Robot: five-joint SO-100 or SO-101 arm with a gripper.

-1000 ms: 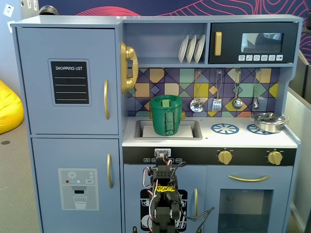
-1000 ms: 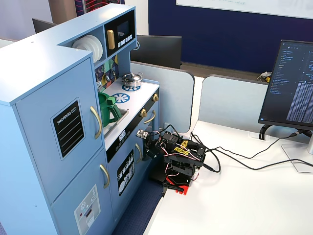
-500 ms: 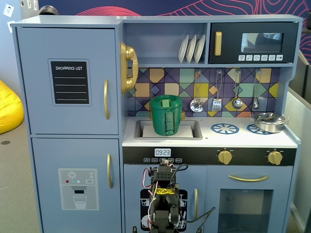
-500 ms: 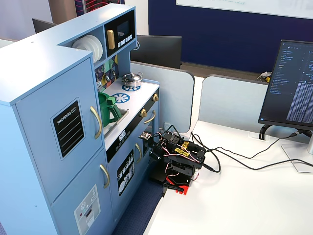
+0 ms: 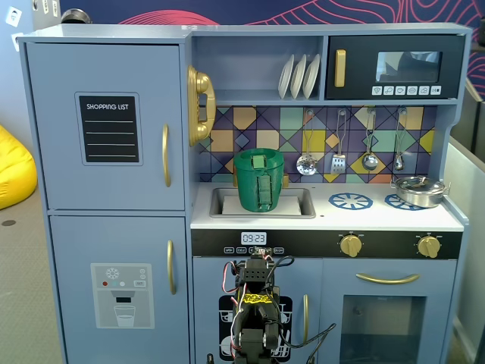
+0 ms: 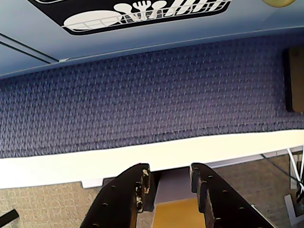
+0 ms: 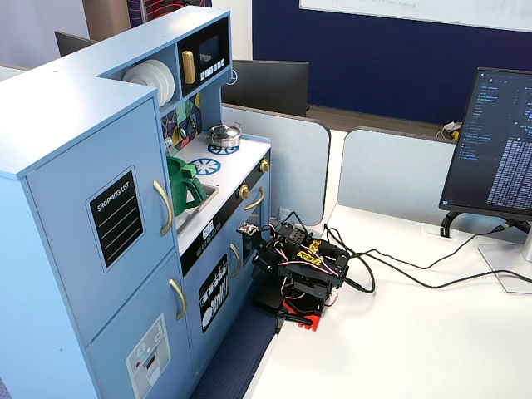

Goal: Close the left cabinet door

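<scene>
Fixed views give us the left cabinet door sitting flush at the toy kitchen's upper left, apparently closed already, while our gripper hangs folded low, fingers parted and holding nothing, over blue carpet beside the white desk and monitor.

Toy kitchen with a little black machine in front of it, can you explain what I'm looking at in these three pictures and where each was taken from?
The black machine is a small robot arm on a white desk, folded low before a blue toy kitchen. One fixed view faces the kitchen head-on; another looks from the side and takes in a monitor. The wrist view rides on the arm, looking past its tool at a blue mat. The tool's two fingers stand apart and hold nothing. The shopping-list door looks shut. A green pot sits in the sink.
</scene>
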